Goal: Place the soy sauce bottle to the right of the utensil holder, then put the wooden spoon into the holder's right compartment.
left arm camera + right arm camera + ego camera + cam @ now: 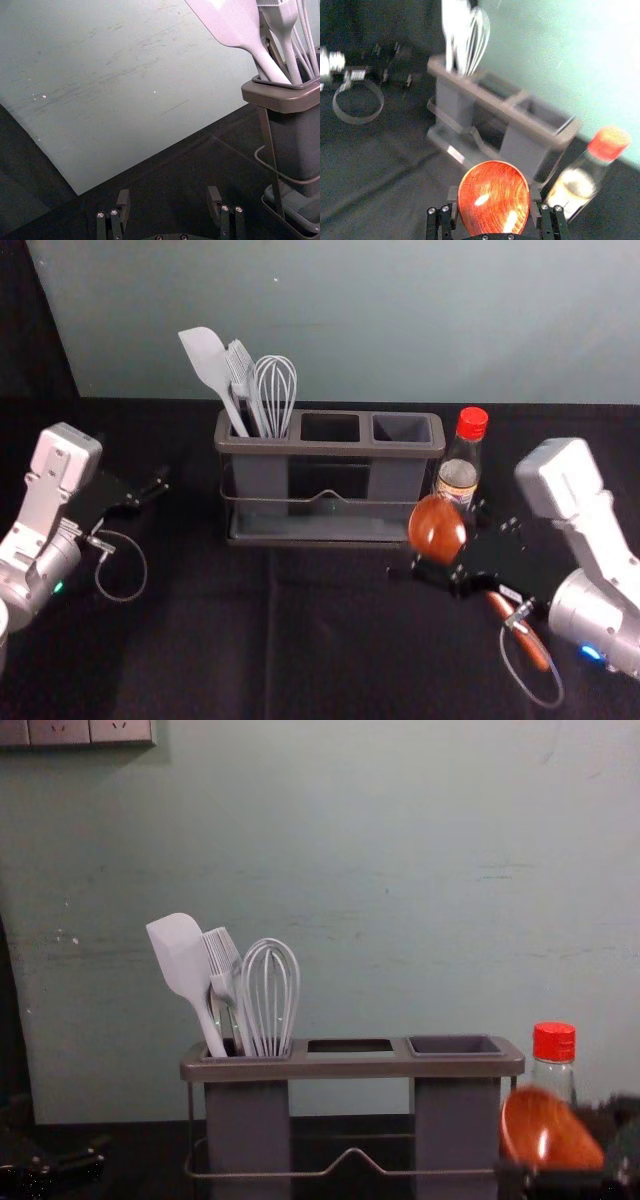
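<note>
- Brown and glossy, the spoon (pixel 436 524) is hanging right of centre in the head view, its bowl overlapping the lower part of the bottle (pixel 461 468) and its handle slanting toward the lower right.
- At the head view's right, the right end effector (pixel 449 543) is grasping the spoon; in the right wrist view, its fingers are flanking the bowl.
- The bottle is standing upright on the surface (pixel 200 640), near the right end of the holder (pixel 330 450), its red cap pointing up.
- The holder is sitting around the centre of the head view, with the spatula (pixel 208 362), brush (pixel 241 370) and whisk (pixel 276 390) leaning in its left compartment.
- Toward the head view's left edge, the left end effector (pixel 150 492) is idling, released, its fingers standing apart.
</note>
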Controlling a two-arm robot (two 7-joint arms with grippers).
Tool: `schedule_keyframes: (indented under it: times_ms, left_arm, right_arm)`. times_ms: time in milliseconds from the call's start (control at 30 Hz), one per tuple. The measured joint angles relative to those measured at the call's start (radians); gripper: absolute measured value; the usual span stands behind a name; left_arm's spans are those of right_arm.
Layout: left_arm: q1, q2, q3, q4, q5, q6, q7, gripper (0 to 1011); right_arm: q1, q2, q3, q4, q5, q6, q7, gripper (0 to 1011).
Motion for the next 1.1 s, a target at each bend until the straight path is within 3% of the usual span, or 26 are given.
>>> schedule_keyframes:
  times_ms: [133, 167, 267, 300, 367, 500, 700, 1100]
  left_arm:
    - [0.000, 0.000, 0.000, 0.000, 0.000, 0.000, 0.000, 1005]
    - [0.000, 0.000, 0.000, 0.000, 0.000, 0.000, 0.000, 1005]
    - [0.000, 0.000, 0.000, 0.000, 0.000, 0.000, 0.000, 1005]
    - [0.000, 0.000, 0.000, 0.000, 0.000, 0.000, 0.000, 1005]
    - [0.000, 0.000, 0.000, 0.000, 0.000, 0.000, 0.000, 1005]
    - [0.000, 0.000, 0.000, 0.000, 0.000, 0.000, 0.000, 1005]
    - [0.000, 0.000, 0.000, 0.000, 0.000, 0.000, 0.000, 1005]
    - [0.000, 0.000, 0.000, 0.000, 0.000, 0.000, 0.000, 1005]
  right_arm:
    - [-0.026, -0.024, 0.019, 0.003, 0.000, -0.150, -0.047, 837]
    - [-0.026, -0.024, 0.019, 0.003, 0.000, -0.150, -0.047, 837]
    - [-0.023, -0.044, 0.020, 0.022, -0.008, -0.250, -0.069, 837]
    - [-0.023, -0.044, 0.020, 0.022, -0.008, -0.250, -0.069, 837]
    - [-0.013, -0.059, 0.016, 0.041, -0.018, -0.318, -0.083, 838]
    - [0.001, -0.075, 0.011, 0.062, -0.030, -0.385, -0.089, 838]
    - [0.022, -0.084, -0.001, 0.072, -0.055, -0.364, -0.098, 837]
    - [0.017, -0.084, 0.002, 0.072, -0.049, -0.380, -0.098, 837]
